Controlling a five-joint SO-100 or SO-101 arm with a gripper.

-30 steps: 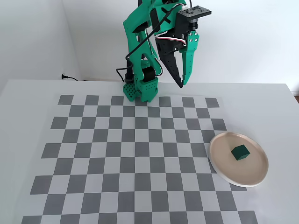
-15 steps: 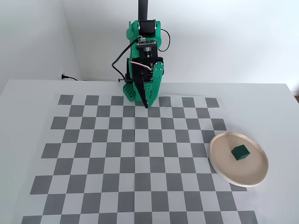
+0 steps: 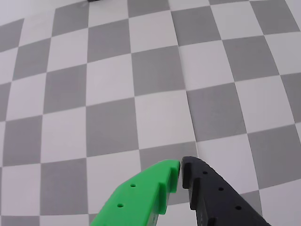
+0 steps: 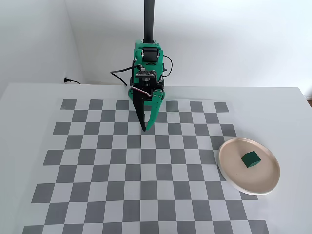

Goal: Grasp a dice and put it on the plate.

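Dice (image 4: 251, 159) on plate (image 4: 234, 179); gripper (image 4: 146, 130) closed, well apart.

Tabletop (image 4: 29, 146): white, flat, matte; fills the lower part of the fixed view.
Checkerboard mat (image 4: 97, 173): grey and white squares, lying flat on the tabletop, with white margins left bare on all sides; in the wrist view (image 3: 155, 70) its squares fill the picture and bow from lens distortion.
Walls (image 4: 229, 39): plain white; two meet in a vertical corner (image 4: 73, 44) at upper left of the fixed view.
Wall socket (image 4: 67, 80): low on the wall by the corner, dark plug inserted.
Light: even, diffuse; shadows soft.
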